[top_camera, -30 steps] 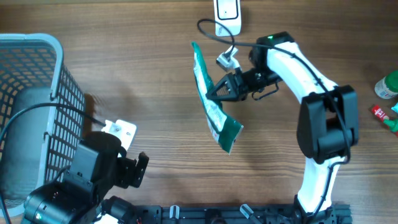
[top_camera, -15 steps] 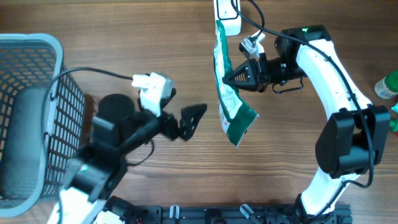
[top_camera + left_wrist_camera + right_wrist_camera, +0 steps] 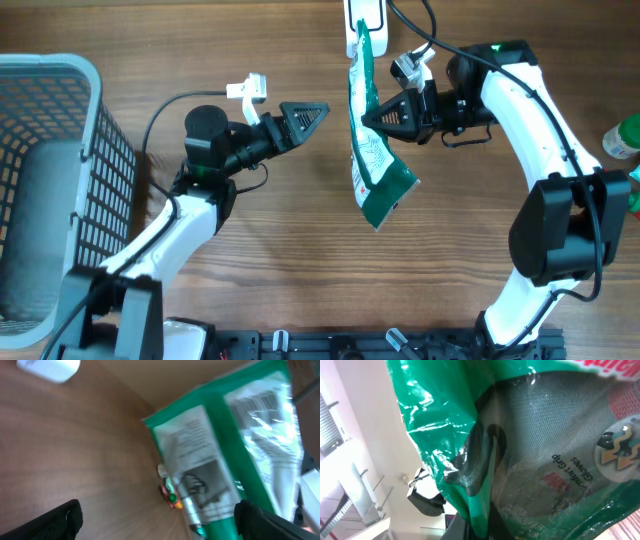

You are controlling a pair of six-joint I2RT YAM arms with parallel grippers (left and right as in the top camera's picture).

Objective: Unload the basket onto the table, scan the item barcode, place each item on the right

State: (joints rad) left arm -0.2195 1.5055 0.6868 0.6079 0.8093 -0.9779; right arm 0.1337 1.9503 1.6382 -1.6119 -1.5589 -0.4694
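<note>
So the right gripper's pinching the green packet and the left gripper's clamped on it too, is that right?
Not quite. The right gripper does pinch the green packet, but the left gripper is not clamped on it: the overhead view shows it open, pointing at the packet with a gap between them.

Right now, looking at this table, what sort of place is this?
Probably a mock shop checkout on a wooden table: a grey mesh basket stands at the left, what looks like a white scanner sits at the far edge, and the right gripper holds a green packet near it.
</note>
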